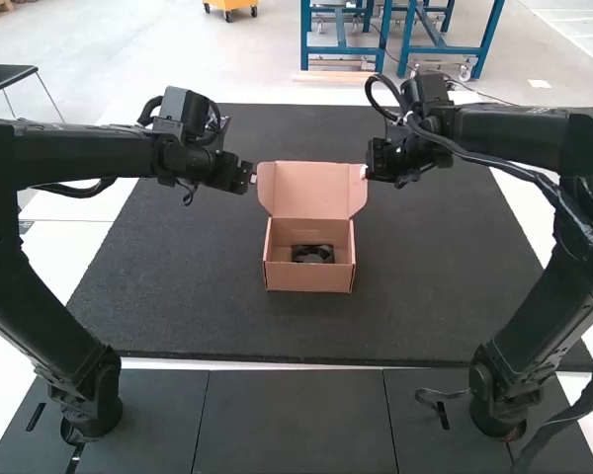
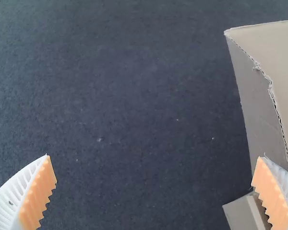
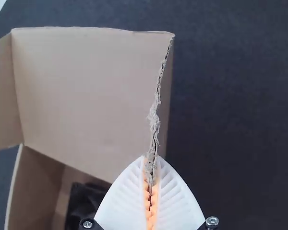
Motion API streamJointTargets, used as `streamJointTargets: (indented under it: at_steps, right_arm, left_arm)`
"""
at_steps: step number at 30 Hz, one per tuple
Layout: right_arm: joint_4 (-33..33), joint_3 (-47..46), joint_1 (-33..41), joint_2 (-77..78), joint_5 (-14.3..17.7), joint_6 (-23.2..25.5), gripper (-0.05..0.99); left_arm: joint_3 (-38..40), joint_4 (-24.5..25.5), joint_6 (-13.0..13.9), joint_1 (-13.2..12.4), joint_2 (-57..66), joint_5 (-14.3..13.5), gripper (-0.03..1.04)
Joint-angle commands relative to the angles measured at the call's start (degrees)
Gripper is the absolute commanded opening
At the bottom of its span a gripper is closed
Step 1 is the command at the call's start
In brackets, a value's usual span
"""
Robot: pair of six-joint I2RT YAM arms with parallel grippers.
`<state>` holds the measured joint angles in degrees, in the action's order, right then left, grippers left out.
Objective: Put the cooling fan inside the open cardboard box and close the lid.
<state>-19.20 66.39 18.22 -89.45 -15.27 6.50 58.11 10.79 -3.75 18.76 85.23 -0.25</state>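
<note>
1. The left claw [image 2: 154, 163] hangs above the black mat [image 1: 168, 267] on the counter [image 1: 49, 237], just beside the left edge of the lid [image 1: 311, 190]. Its white ribbed fingers [image 2: 31, 201] with orange pads are spread wide and grip nothing. In the left wrist view one pad sits close to the lid's side flap; contact cannot be confirmed.
2. The cardboard box [image 1: 309, 269] stands upright near the middle of the mat, between the two claws. It is open at the top, and its front wall faces the arms' bases.
3. The lid is hinged along the box's far wall. It stands raised, roughly upright, with a short side flap at each end.
4. The cooling fan [image 1: 311, 254] lies inside the box on its floor. It is black, and a round ring shows from above. The right wrist view shows part of it as a dark shape low in the box.
5. The box and lid are plain brown cardboard, and the lid's right edge is rough and torn-looking.
6. The right claw [image 3: 151, 167] is pressed together, pinching the lid's right edge between its orange pads.
</note>
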Motion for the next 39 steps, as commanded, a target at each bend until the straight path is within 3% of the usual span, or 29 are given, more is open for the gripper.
streamJointTargets:
  at_steps: [1,20,31,39]
  right_arm:
    - [0.0,2.3,1.3,2.2,-1.4,0.4,0.03]
    - [-1.9,1.8,5.2,1.6,-2.5,0.1,0.03]
    - [-5.4,1.5,5.5,1.9,-2.7,-0.8,0.02]
    - [-8.5,1.5,6.9,2.0,-3.5,-1.8,0.02]
  left_arm:
    - [2.4,-0.5,-0.6,0.6,0.5,-0.4,0.97]
    - [2.2,0.9,-2.1,0.6,-0.2,-0.4,0.97]
    - [1.8,2.1,-3.2,4.0,-0.5,-0.4,0.97]
    - [1.8,3.4,-3.4,4.1,-1.3,-0.3,0.97]
